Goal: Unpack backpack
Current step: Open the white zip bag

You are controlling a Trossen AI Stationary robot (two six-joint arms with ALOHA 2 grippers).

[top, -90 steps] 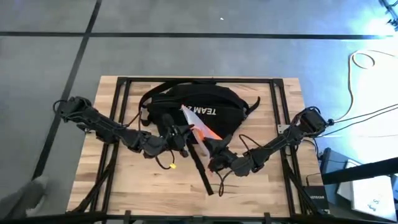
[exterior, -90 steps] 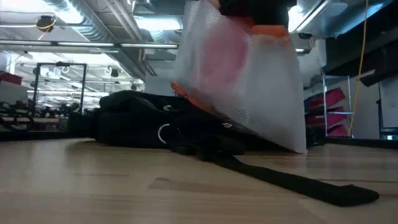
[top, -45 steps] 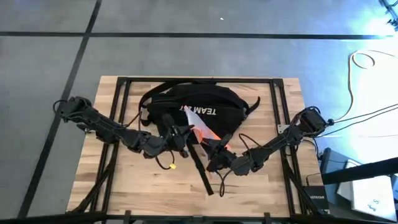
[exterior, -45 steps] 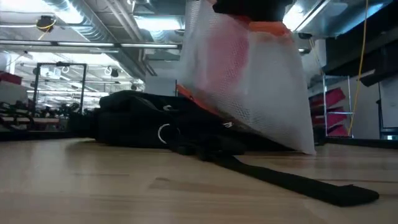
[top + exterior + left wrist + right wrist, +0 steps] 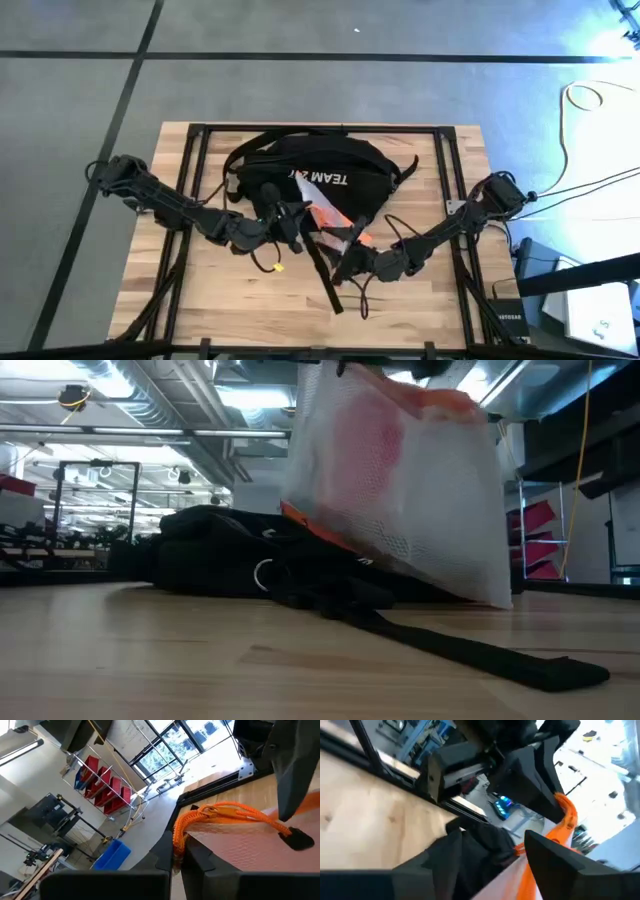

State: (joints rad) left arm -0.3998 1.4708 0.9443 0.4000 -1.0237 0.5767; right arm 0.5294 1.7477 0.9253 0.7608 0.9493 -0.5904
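Note:
The black backpack (image 5: 320, 168) with white lettering lies flat on the far half of the wooden table (image 5: 200, 290); it also shows in the low view (image 5: 215, 550). One of its straps (image 5: 325, 280) trails toward the near edge. A translucent mesh pouch (image 5: 400, 480) with orange trim hangs above the backpack's near side (image 5: 322, 205). My left gripper (image 5: 298, 214) is shut on it and my right gripper (image 5: 350, 243) is open. My left gripper pinches the pouch's orange-trimmed top edge (image 5: 176, 831) between its two fingers, at one end of that edge. The pouch hangs below the fingers, lifted off the table. My right gripper does not pinch the trim (image 5: 566, 815); its two fingers (image 5: 555, 857) are spread apart. The trim runs slack and wavy from my left gripper's hold. The pouch's lower edge (image 5: 330, 535) hangs just over the backpack; whether it touches, I cannot tell.
Black frame bars (image 5: 195, 180) run along the table's left and right sides. The long flat strap (image 5: 470, 652) lies across the near middle of the table. Bare wood shows at the near left (image 5: 200, 300) and near right (image 5: 430, 300).
My right gripper has opened, and the pouch's top edge is held by my left gripper alone. The pouch stays lifted. The backpack has not moved.

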